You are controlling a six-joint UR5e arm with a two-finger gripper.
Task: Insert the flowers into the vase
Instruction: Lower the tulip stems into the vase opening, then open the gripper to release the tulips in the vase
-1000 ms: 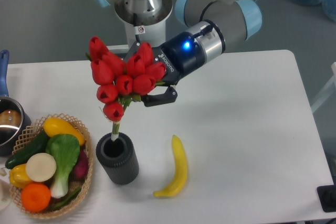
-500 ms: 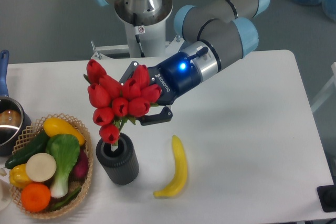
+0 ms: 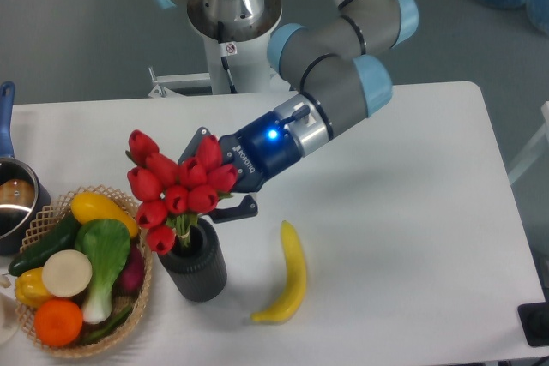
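Note:
The flowers [image 3: 176, 184] are a bunch of red tulip buds on green stems, and their stems reach down into the mouth of the vase [image 3: 194, 263], a short dark grey cylinder at the front left of the white table. The lowest buds are still above the vase's rim. My gripper [image 3: 216, 184] comes in from the right at a slant and is shut on the flowers just behind the buds; one dark finger [image 3: 233, 209] shows below them, the other is largely hidden by the blooms.
A yellow banana [image 3: 290, 273] lies just right of the vase. A wicker basket [image 3: 81, 267] of vegetables and fruit stands to its left. A steel pot [image 3: 13, 199] with a blue handle sits at the left edge.
The gripper has carried the flowers down and to the left. The stems have gone deeper into the vase and the buds are still above its rim.

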